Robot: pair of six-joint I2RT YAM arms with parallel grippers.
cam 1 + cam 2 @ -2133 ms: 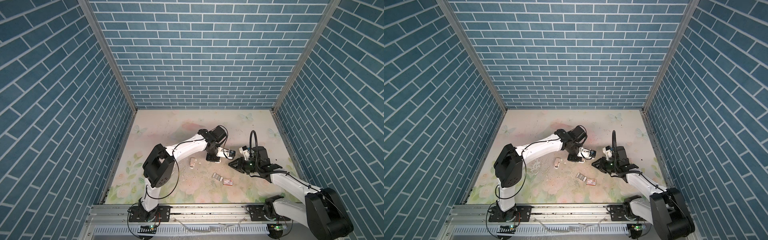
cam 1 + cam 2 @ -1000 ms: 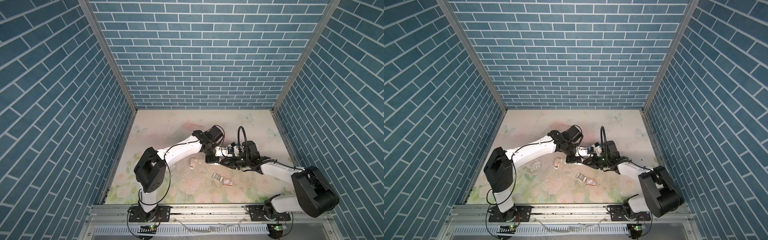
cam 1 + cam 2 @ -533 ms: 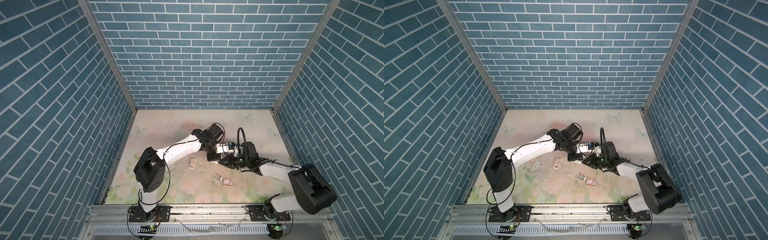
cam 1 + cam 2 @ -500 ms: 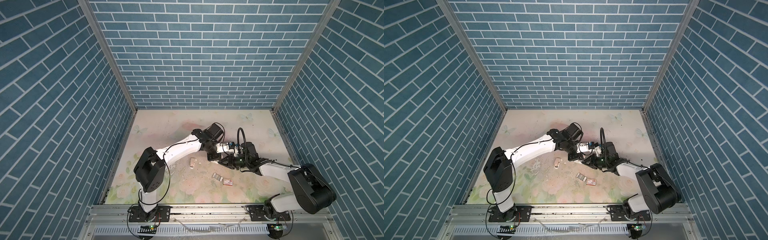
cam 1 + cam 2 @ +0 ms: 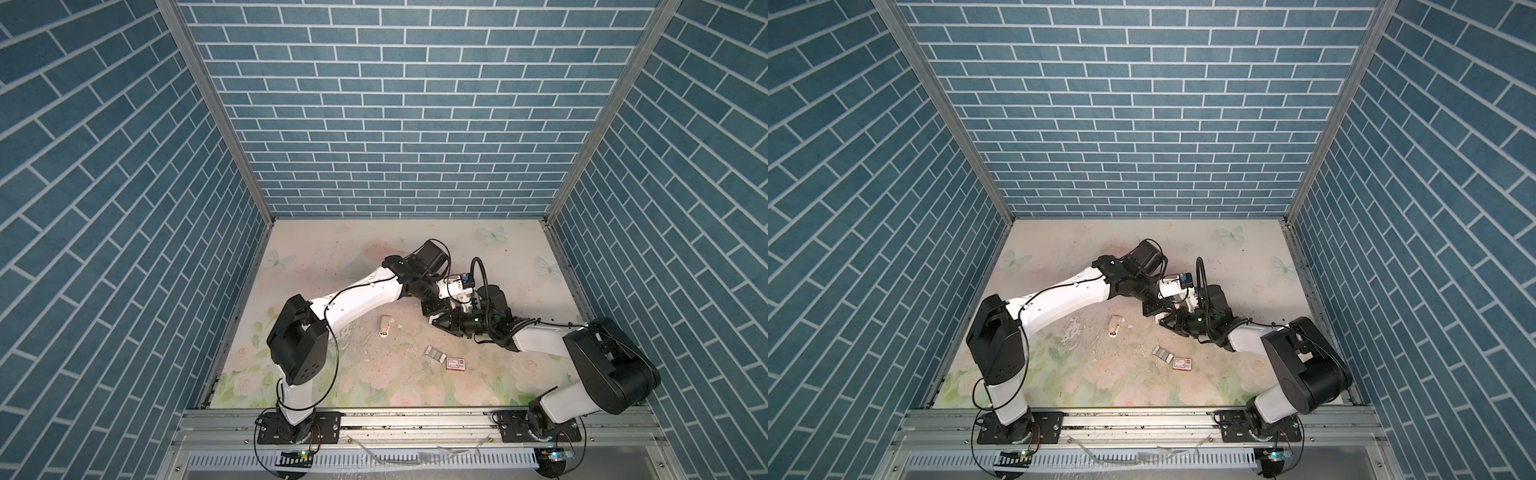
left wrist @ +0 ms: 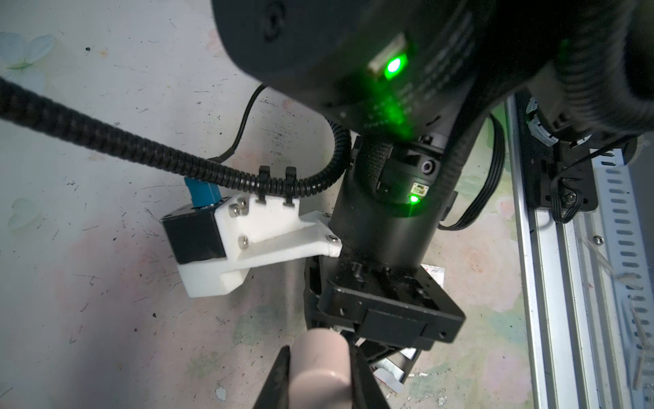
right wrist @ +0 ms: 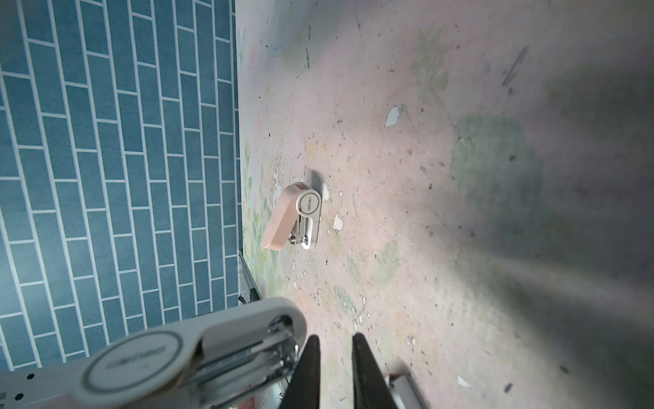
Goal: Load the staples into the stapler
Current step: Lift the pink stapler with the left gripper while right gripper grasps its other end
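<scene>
The left end effector (image 6: 318,370) pinches one stapler (image 7: 148,357), a second stapler (image 5: 385,325) lies at its 9 o'clock, and the right end effector (image 7: 335,341) is pressed almost together.

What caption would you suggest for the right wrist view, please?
Right tool beside the opened near stapler, with a second stapler lying open on the floral mat.
</scene>
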